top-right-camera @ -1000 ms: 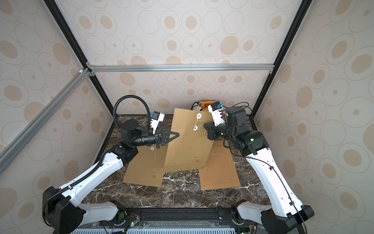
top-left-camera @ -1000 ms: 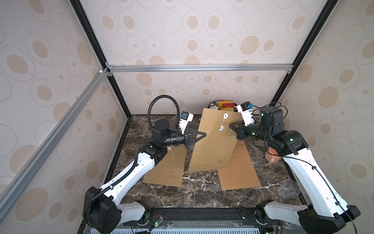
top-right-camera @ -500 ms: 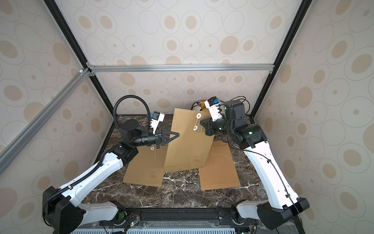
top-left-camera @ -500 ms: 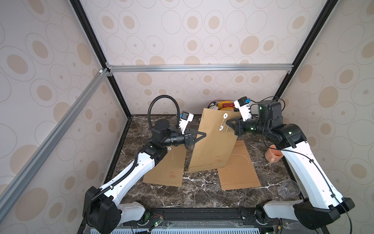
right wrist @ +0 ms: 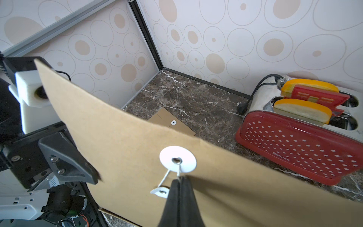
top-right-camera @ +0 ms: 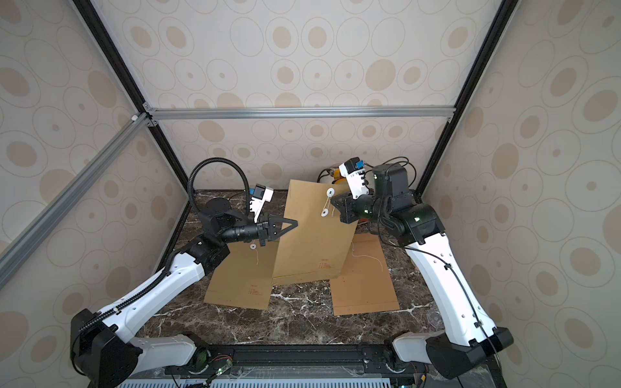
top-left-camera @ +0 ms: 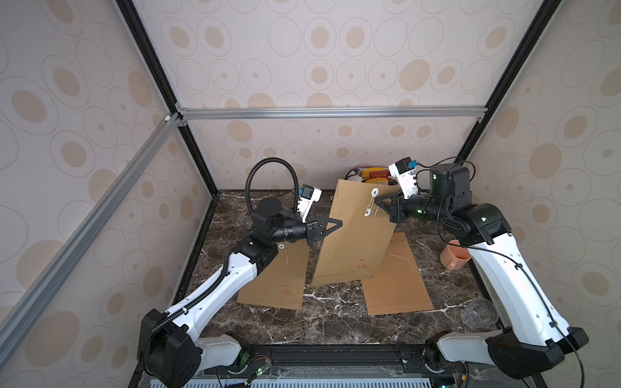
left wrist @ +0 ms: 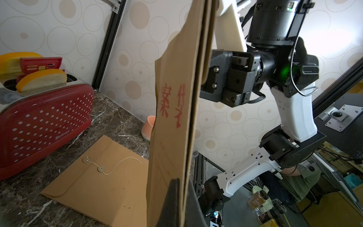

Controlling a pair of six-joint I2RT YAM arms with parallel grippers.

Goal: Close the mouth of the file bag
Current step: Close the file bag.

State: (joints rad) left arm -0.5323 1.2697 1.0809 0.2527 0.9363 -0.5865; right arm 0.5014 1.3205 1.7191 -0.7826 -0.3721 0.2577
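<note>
A brown paper file bag is held up over mid-table, bottom edge above the marble. My left gripper is shut on its left edge; in the left wrist view the black fingers pinch that edge at the gripper, with the bag rising in front. My right gripper is shut on the white string just below the upper white disc, beside the lower disc. In the right wrist view the gripper touches the flap.
Two more brown file bags lie flat, one on the left and one on the right. A red toaster stands at the back wall. An orange cup and a clear cup sit by the right arm.
My right gripper has moved left and slightly up along the bag's flap toward the discs, uncovering the orange cup. The left arm and the bag have stayed put.
</note>
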